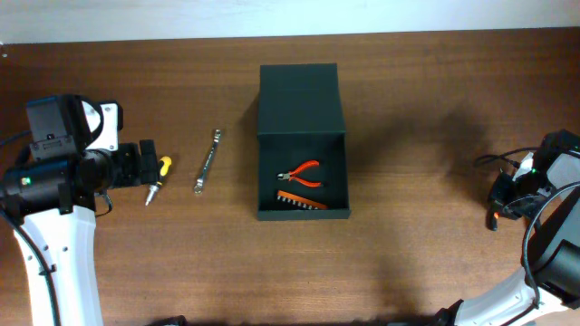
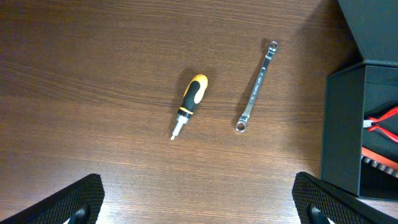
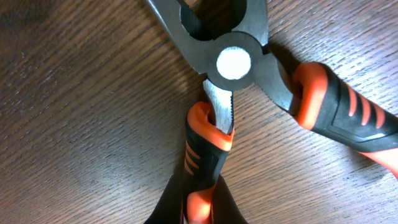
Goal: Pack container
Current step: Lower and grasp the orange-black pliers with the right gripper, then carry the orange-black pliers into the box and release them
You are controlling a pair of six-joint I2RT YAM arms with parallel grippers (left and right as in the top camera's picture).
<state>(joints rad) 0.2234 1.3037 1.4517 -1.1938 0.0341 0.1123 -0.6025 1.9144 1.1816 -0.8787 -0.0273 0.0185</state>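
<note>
Seeing container sitting mid-tabletop, flap lid lying open on its far side, small pliers and bit strip lying inside. Holding left fingers apart over screwdriver, well left of container, wrench lying between. Parking right fingers well right of container at big pliers; not managing to tell whether clamped. Guessing box light, stiff-walled, matte and non-slippery, flap floppy: favouring a side wall for grip, not the flap.
</note>
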